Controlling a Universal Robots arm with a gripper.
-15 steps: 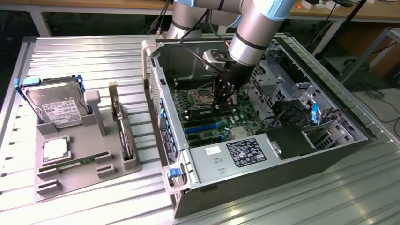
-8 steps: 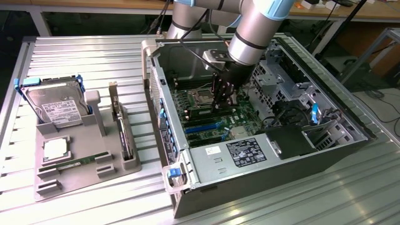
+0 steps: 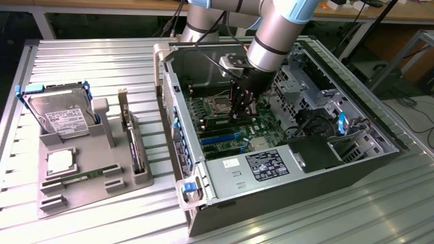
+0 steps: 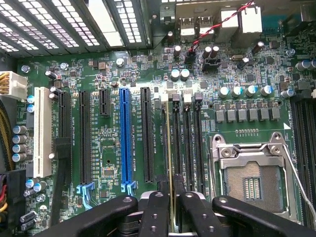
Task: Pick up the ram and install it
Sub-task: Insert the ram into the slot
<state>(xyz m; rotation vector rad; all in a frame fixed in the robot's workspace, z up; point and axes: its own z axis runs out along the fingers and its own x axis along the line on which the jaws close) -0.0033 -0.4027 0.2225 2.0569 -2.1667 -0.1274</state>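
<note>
In the wrist view the nearest things are the two black fingers point(image 4: 155, 215) of the gripper point(image 4: 172, 217). They are clamped on the ram point(image 4: 171, 148), which is seen from its thin edge as a pale narrow line running away from the fingers. The ram stands upright over the motherboard point(image 4: 108, 158) and lies along the row of black memory slots point(image 4: 187, 143), at the edge of that row. Whether its lower edge is already pressed into a slot, I cannot tell. On one side of the memory slots is the processor socket point(image 4: 252, 182) with its metal frame. On the other side, further off, is a blue slot point(image 4: 125, 138).

In the exterior view the ribbed metal bench point(image 3: 326, 218) is nearest, and on it lies the open computer case point(image 3: 224, 175). Deeper inside, the gripper point(image 3: 243, 109) is down at the motherboard, just beside the processor socket point(image 3: 218, 105). The arm point(image 3: 275, 40) rises from it toward the far side.

At the exterior view's left, close beside the case, a grey holder point(image 3: 101, 190) lies on the bench. It carries a small square silver chip point(image 3: 60, 161) near the front and a long thin stick point(image 3: 133, 145) standing on its edge. Behind the chip a hard drive point(image 3: 61, 117) stands upright.
</note>
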